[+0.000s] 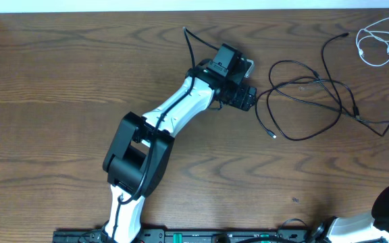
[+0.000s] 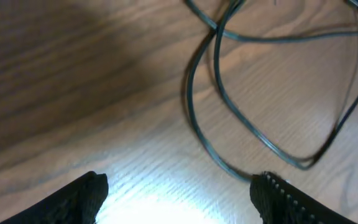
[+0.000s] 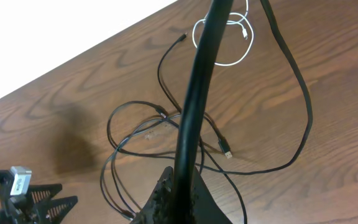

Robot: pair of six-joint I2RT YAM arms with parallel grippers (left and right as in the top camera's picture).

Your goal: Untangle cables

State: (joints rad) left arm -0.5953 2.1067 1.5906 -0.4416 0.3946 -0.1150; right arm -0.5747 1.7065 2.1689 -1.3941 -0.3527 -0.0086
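Holding the left gripper (image 2: 179, 191) low, fingers (image 2: 86, 196) spread wide over the table (image 1: 59, 81) just short of the black cables (image 1: 302, 94), we judge it best to ease forward until a single strand of the near loop lies between them, clear of the crossing. Farther right, the white cable (image 1: 378, 40) lies coiled apart; the right gripper (image 3: 169, 202) is shut.

The work surface is a wooden table (image 1: 59, 74) with dark brown, wavy grain; it fills almost the whole overhead view. A plain white strip (image 1: 181, 5) runs along the far edge. A bright patch of light (image 2: 166, 202) falls on the wood in the left wrist view.
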